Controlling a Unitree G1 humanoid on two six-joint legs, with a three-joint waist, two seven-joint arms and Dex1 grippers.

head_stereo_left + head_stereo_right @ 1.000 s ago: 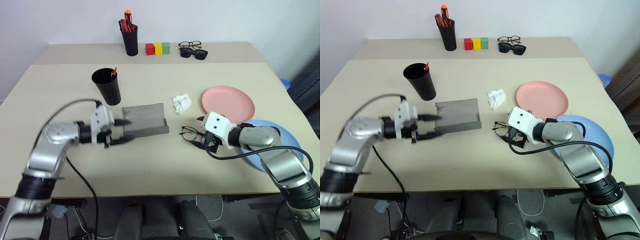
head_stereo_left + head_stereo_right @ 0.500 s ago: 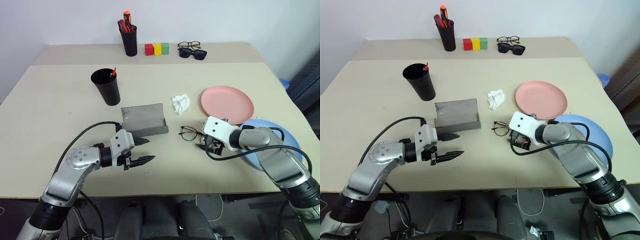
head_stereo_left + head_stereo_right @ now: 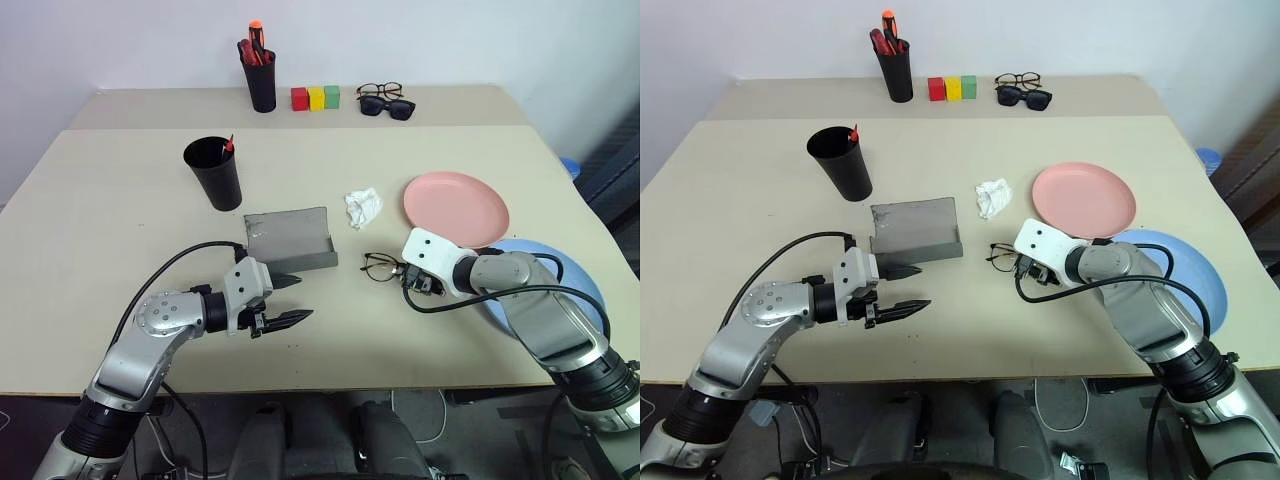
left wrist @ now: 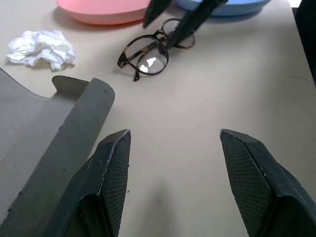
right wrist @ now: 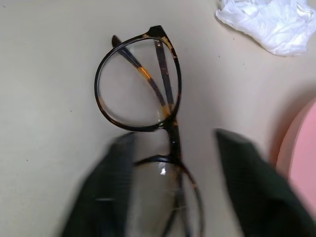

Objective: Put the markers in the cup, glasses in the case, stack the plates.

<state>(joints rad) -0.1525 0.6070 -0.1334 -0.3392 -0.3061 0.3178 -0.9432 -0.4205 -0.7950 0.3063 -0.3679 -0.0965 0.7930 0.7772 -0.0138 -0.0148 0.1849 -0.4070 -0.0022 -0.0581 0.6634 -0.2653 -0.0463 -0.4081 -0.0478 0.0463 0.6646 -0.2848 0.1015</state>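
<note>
The right gripper (image 5: 173,187) straddles one lens of the glasses (image 5: 143,94), fingers apart and blurred. The glasses lie folded on the table (image 3: 120,220), between the open case (image 3: 290,240) and the pink plate (image 3: 455,205). The left gripper (image 3: 290,300) hovers spread beside the case.
</note>
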